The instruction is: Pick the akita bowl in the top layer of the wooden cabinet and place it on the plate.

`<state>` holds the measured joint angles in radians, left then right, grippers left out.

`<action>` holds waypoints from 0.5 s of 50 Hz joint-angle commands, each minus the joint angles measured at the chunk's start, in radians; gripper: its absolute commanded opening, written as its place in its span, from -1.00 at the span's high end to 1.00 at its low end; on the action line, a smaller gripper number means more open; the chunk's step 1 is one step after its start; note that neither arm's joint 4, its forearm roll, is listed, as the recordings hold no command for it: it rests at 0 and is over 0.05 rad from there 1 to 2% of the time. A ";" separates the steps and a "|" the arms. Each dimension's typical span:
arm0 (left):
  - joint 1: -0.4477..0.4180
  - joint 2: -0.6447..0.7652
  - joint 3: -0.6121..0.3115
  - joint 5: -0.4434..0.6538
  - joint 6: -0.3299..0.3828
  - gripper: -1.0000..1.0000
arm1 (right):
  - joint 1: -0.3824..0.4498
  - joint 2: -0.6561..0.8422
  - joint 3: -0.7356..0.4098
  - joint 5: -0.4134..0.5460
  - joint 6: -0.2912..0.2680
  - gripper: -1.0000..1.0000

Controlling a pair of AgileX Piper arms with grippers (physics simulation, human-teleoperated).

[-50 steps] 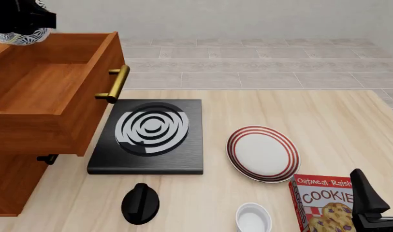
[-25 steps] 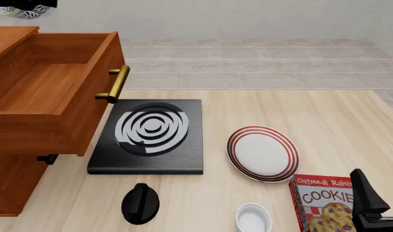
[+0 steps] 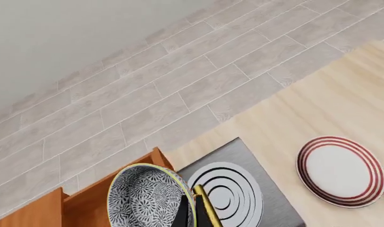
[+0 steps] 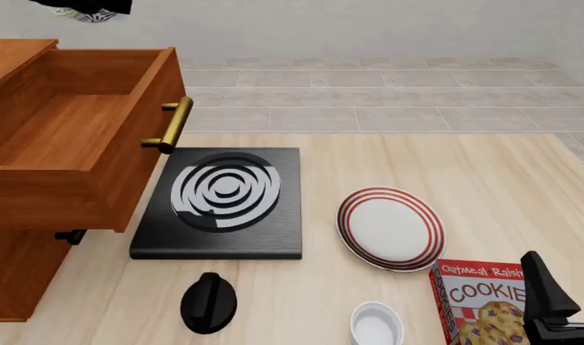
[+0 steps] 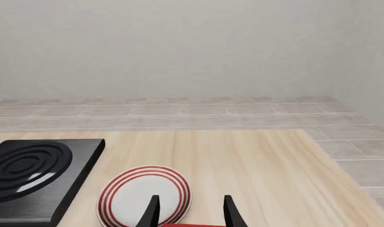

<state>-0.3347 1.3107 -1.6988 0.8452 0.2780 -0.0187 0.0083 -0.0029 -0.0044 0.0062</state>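
Observation:
The akita bowl (image 3: 148, 196), with a dark patterned inside and pale rim, hangs high above the wooden cabinet (image 3: 84, 210). My left gripper (image 3: 190, 213) is shut on its rim. In the front view only a sliver of the bowl (image 4: 96, 15) and the left gripper (image 4: 81, 6) show at the upper edge, above the open, empty top layer (image 4: 71, 129). The red-striped plate (image 4: 391, 228) lies bare on the table right of the stove, also visible as the plate (image 3: 340, 171) and the plate (image 5: 144, 194). My right gripper (image 4: 569, 284) stands open at the near right, holding nothing.
A black stove slab (image 4: 220, 203) with white rings lies between cabinet and plate. A black knob-like object (image 4: 208, 302), a white ramekin (image 4: 376, 325) and a cookie box (image 4: 478, 302) sit along the near edge. The drawer's brass handle (image 4: 173, 124) juts toward the stove.
The left gripper carried the bowl upward out of the drawer area, then to the right along the top edge of the front view. The right arm has not moved.

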 commanded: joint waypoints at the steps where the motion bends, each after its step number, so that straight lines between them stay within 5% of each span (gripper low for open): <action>1: -0.061 0.019 -0.025 -0.016 0.026 1.00 | 0.003 0.001 -0.001 -0.001 0.006 -1.00; 25: -0.179 0.081 -0.044 -0.044 0.075 1.00 | 0.011 -0.002 -0.001 0.002 0.011 -1.00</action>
<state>-0.4660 1.3715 -1.7463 0.8238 0.3343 -0.0115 0.0076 -0.0037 -0.0035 0.0152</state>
